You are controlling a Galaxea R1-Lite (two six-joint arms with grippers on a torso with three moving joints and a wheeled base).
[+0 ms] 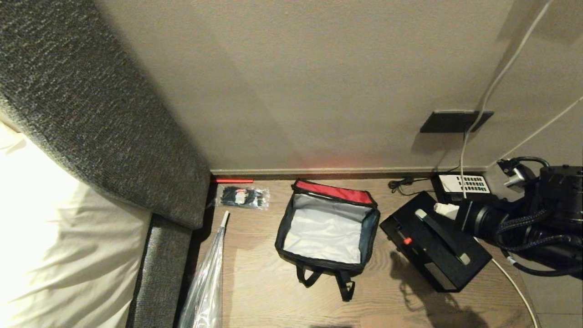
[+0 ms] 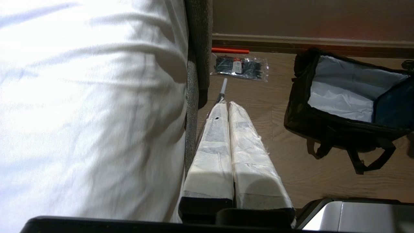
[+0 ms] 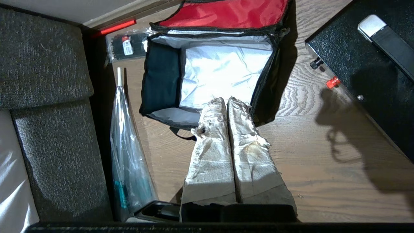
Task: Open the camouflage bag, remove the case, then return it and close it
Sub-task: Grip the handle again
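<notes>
Silver-lined bag (image 1: 328, 228) sits open and empty on the wood floor, red lid flopped back toward the wall. Case (image 1: 432, 241), hard black textured box, lies just right of it. Right gripper (image 3: 230, 102) hovers to the right of the bag, fingers together, holding nothing; left gripper (image 2: 228, 106) parked by the bed, fingers together. Risk: soft walls may sag inward and snag the case's corners; case looks nearly bag-length, tight fit.
</notes>
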